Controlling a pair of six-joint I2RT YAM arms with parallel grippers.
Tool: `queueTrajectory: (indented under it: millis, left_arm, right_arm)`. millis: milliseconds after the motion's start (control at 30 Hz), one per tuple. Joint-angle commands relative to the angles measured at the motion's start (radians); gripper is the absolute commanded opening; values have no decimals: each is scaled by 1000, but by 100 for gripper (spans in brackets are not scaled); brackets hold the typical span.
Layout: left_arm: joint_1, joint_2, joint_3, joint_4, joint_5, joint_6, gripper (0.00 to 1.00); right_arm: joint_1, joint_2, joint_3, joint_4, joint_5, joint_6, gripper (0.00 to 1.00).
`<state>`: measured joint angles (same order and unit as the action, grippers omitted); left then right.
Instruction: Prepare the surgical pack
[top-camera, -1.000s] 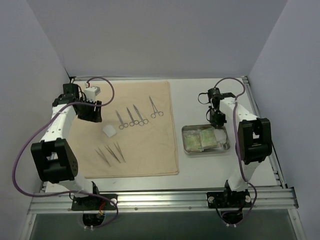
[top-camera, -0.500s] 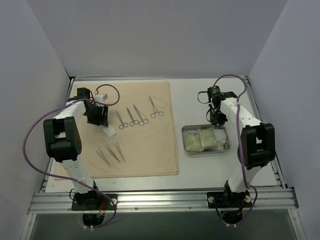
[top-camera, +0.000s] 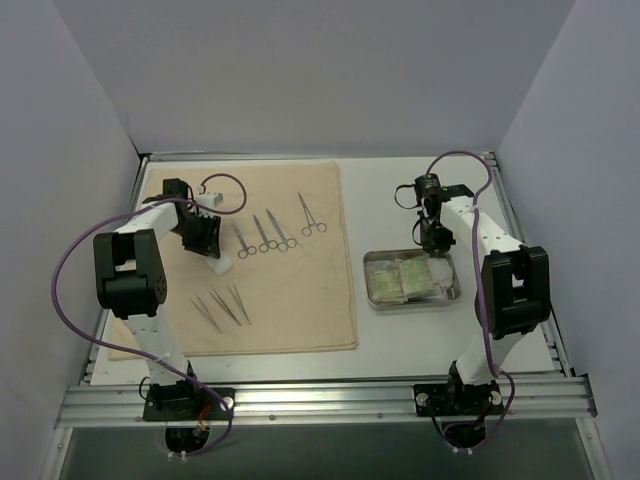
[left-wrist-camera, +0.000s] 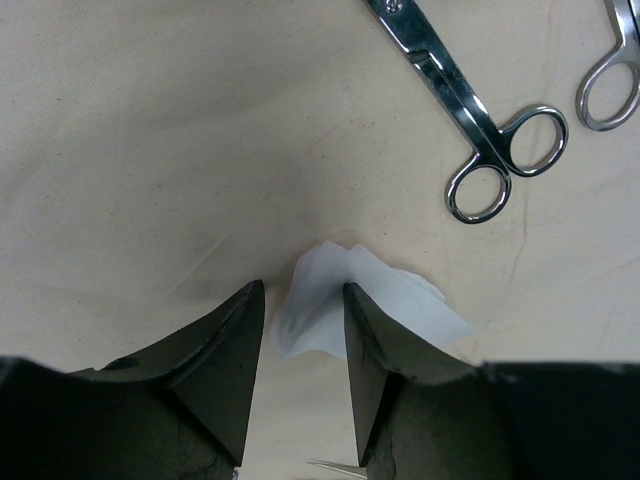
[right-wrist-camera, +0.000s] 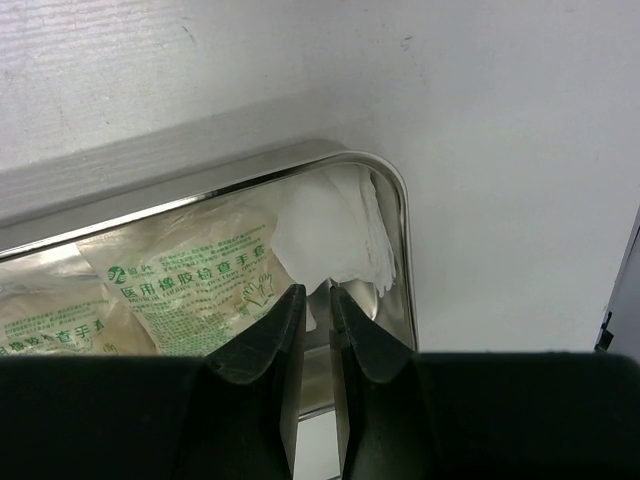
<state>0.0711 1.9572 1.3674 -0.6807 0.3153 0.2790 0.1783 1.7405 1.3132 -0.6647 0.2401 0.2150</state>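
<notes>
The left tool (left-wrist-camera: 302, 290) sits low over the beige cloth (left-wrist-camera: 150, 150) on the left half of the bench (top-camera: 400, 200). Its jaws are apart astride a white gauze pad (left-wrist-camera: 380, 305), probably to carry it to the steel tray (right-wrist-camera: 400, 230) near the right edge. That tray holds green packets (right-wrist-camera: 190, 275) and a second gauze pad (right-wrist-camera: 330, 235). The right tool (right-wrist-camera: 312, 292), nearly closed and apparently empty, hangs over the tray's far corner.

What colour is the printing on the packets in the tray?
Green print on pale packets; the right wrist view shows it best.
</notes>
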Motion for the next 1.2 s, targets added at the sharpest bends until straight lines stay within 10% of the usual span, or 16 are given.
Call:
queueTrajectory:
  millis: [0,367,733,967,1167]
  left_arm:
    - [-1,-23,-2,-34,47,34,47]
    - [1,-57,-19,-89,22,98,47]
    - [1,-139,-1,-111,107,118,2]
    - [1,-253,21,-192,204,190,2]
    - [-48,-391,42,-275,359,285,2]
  right_arm:
    - [1,-42,11,-56,36,-3,13]
    - [1,-52,27,-65,34,-8,13]
    - [3,-74,46,-93,36,-9,13]
    - [82,-125,127,-131,42,-6,12]
    - [323,-183,271,-17,-7,-40,34]
